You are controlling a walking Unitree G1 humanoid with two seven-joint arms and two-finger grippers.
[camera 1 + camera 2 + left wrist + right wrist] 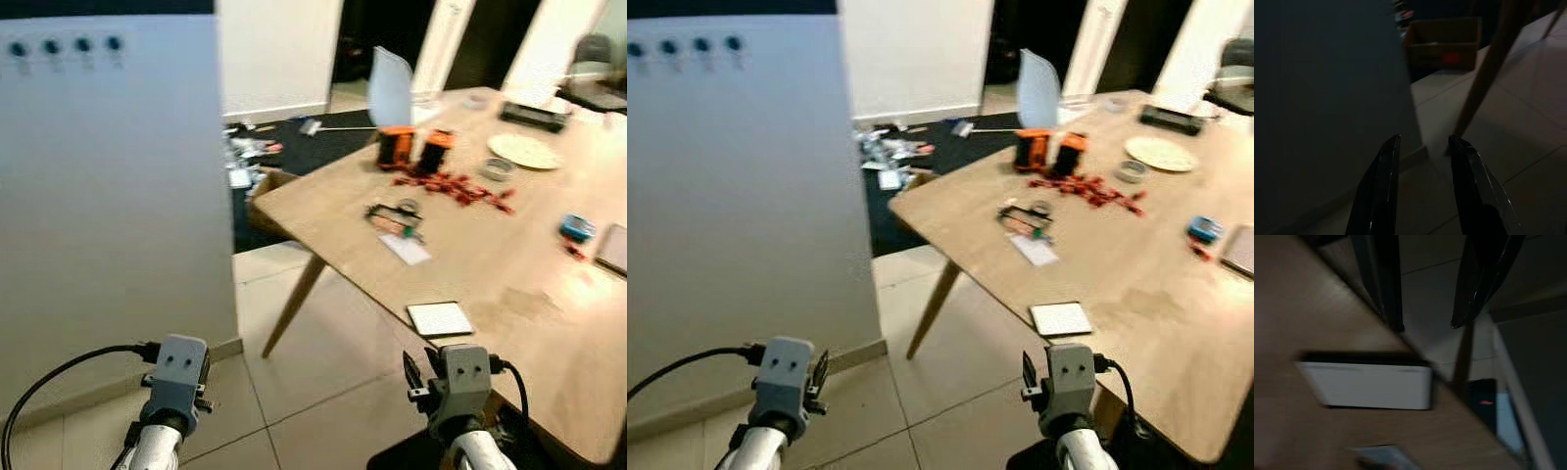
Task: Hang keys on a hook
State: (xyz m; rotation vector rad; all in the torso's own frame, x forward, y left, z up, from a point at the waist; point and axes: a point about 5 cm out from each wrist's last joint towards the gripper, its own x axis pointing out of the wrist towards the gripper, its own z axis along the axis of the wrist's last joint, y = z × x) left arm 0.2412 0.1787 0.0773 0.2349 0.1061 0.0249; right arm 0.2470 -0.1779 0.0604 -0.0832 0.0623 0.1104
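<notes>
- Far left, I see a row of dark hooks [65, 45] high on the white panel [108, 196]; that is where the keys have to end up, and it sits well above both arms.
- My left gripper [1422, 188] hangs low by the panel's foot over the tiled floor [323, 382], fingers a little apart with nothing between them.
- Centre, the keys [396, 215] lie on the wooden table [509, 284], a dark bunch just beside a white slip, short of the two orange containers [414, 149] and the red scatter [456, 188].
- A small white pad [439, 318] lies near the table's front edge, between me and the keys.
- My right gripper [1432, 298] hovers over that edge, fingers parted and holding nothing.
- Risks as I judge them: the keys are well out from the right gripper, so a reach from here may fall short; the flat bunch could slide on the wood or be pinched together with the slip; the blur makes aiming uncertain.
</notes>
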